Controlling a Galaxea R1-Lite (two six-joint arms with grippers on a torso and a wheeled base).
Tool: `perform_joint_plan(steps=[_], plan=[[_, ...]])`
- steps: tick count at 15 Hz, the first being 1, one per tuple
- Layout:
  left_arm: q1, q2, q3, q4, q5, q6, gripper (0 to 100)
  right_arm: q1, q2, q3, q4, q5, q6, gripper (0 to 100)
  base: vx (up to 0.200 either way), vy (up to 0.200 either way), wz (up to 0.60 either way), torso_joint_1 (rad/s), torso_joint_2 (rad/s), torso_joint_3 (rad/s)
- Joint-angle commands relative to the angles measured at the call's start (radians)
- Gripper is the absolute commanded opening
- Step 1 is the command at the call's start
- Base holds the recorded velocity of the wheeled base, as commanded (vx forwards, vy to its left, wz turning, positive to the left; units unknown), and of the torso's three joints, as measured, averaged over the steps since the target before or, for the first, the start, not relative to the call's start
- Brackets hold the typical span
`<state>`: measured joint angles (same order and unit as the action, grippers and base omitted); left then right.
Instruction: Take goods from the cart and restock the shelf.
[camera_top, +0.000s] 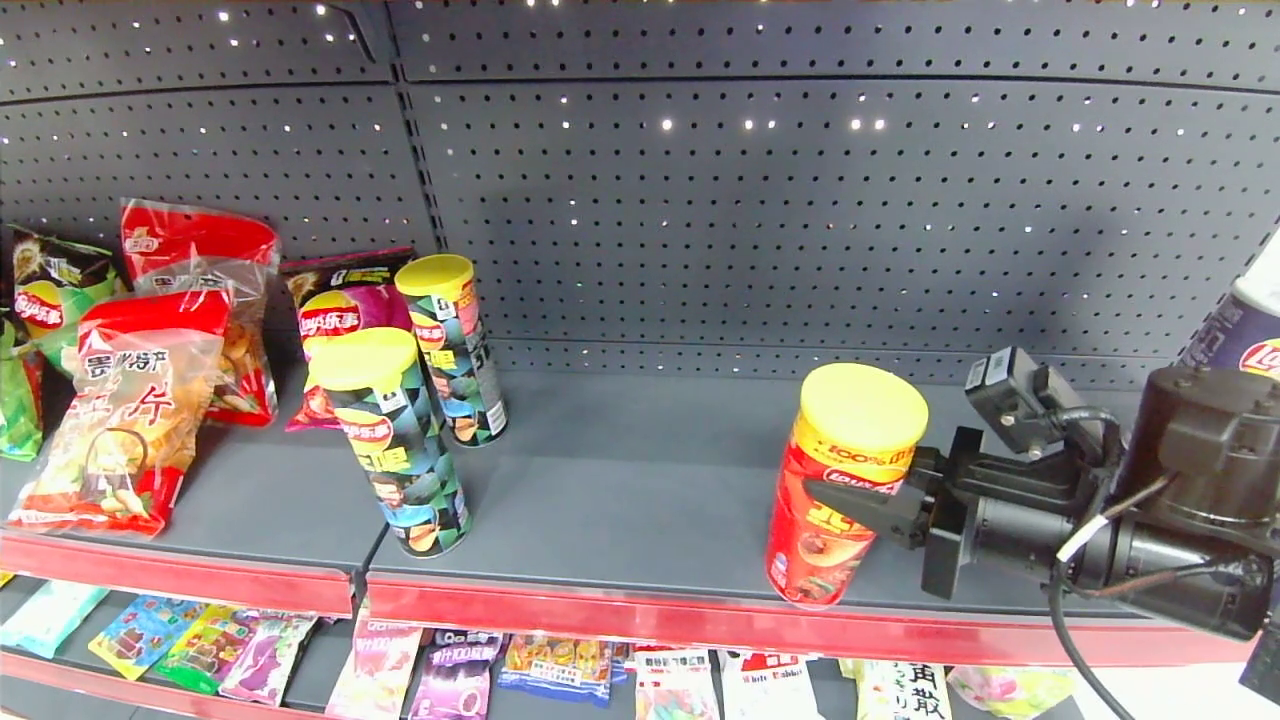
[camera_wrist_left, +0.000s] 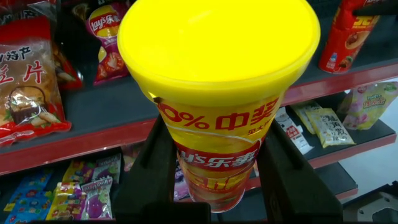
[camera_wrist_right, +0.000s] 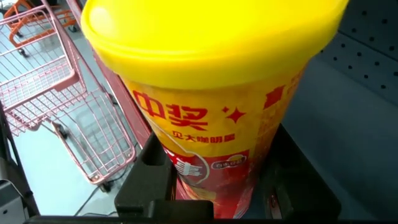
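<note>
Right gripper is clamping a red canister from the side, with black matte fingers pressing on the glossy cylindrical body just under the lid. The lid is round, smooth yellow plastic. The canister is leaning slightly, with its base sitting at the front edge of the shelf; I cannot tell if it is touching the deck. The shelf is flat grey metal with a red front strip and a perforated pegboard back.

Left gripper is squeezing a second canister, with the same yellow lid and a shiny red-and-yellow wrap, jaws closing on the tube on both sides. It is hanging out in front of the shelving, clear of it.

In the right wrist view, the right gripper is hugging the canister, and a pink wire cart is standing on the floor behind it.

Two dark patterned tubes with yellow lids are standing upright at the left of the deck, one behind the other. Crinkly plastic snack bags are leaning further left.
</note>
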<state>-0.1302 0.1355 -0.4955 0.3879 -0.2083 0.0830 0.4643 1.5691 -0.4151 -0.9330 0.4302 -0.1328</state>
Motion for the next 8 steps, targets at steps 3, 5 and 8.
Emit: perform_joint_plan(steps=[3,5,8], plan=[[0.0,-0.001,0.002,0.0,0.0,0.0,0,-0.001,0.0,0.007,0.002,-0.001,-0.001,100,0.0,0.0,0.0,0.0,0.0,0.0],[0.001,-0.001,0.002,0.0,0.0,0.0,0,-0.001,-0.001,0.007,0.002,-0.001,-0.001,100,0.0,0.0,0.0,0.0,0.0,0.0],[0.0,-0.001,0.002,0.0,0.0,0.0,0,-0.007,-0.008,0.012,0.002,-0.008,-0.002,100,0.0,0.0,0.0,0.0,0.0,0.0]])
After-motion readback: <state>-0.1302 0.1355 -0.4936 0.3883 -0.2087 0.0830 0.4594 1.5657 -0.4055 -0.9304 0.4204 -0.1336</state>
